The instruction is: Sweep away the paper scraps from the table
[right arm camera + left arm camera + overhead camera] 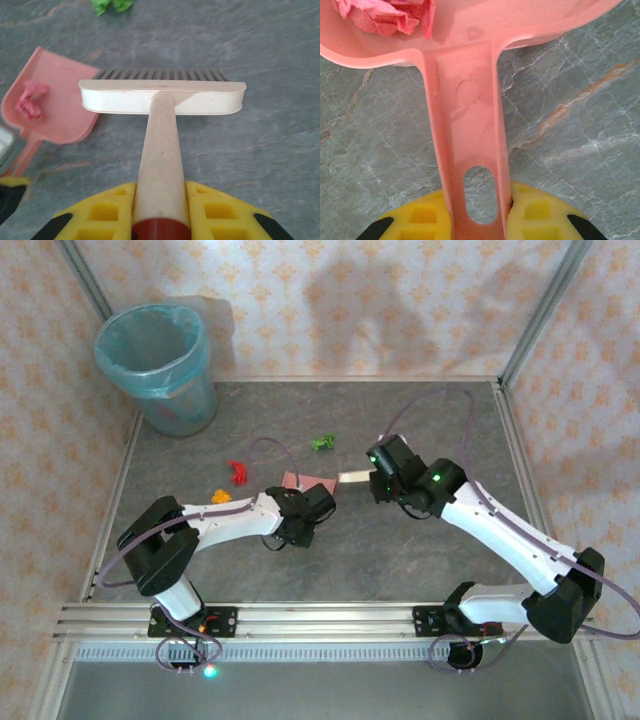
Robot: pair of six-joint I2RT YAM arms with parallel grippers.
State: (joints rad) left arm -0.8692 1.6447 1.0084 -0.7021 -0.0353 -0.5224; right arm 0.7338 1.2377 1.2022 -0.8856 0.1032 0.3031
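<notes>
Paper scraps like these look light, soft and springy. I judge they will skid or roll ahead of bristles, so they need a low, gentle push, not a pinch.

Far left, the bin stands in the back corner of the table. The orange scrap lies close beside my left arm, and the red scrap sits just behind it, both loose on the stone.

My left pincer is clamped on the handle of the dustpan, low near the hanging slot. It is stiff plastic and a firm hold. One pink scrap sits in the pan. The green scrap lies beyond the pan, well apart.

My right pincer is closed tight round the brush, whose bristles point down just right of the pan's mouth.

Rightward, bare table runs to the right rail, giving good room to swing. The left-hand scraps are hemmed in by my own arm, which I think is the awkward reach.
</notes>
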